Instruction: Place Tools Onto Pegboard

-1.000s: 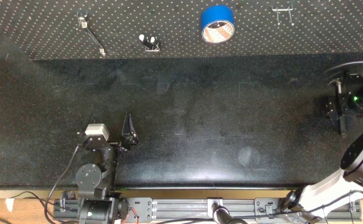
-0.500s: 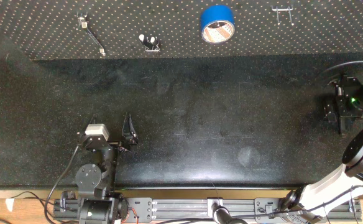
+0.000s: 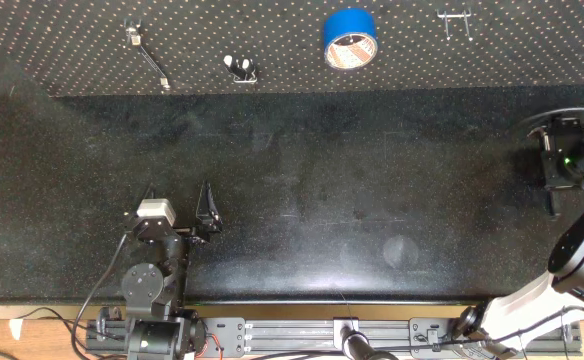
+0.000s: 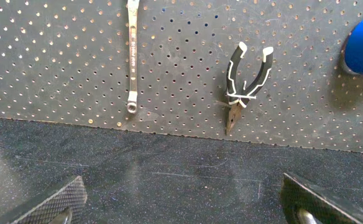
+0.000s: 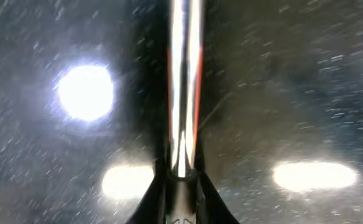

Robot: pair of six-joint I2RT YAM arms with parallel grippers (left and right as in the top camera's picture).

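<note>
While the left gripper (image 3: 179, 203) sits at the lower left of the top view with its fingers wide apart, the right gripper (image 3: 560, 165) is at the far right edge, mid-height, over the black table (image 3: 372, 170), fingers clamped on a thin shiny metal tool (image 5: 184, 74) with red edges, kind too blurred to tell. Along the top of the frame the pegboard (image 3: 532, 50) carries a wrench (image 3: 147, 57) at upper left, pliers (image 3: 239, 68) to its right, a blue tape roll (image 3: 350, 39) at top centre and a metal hook (image 3: 456, 22) at upper right.
</note>
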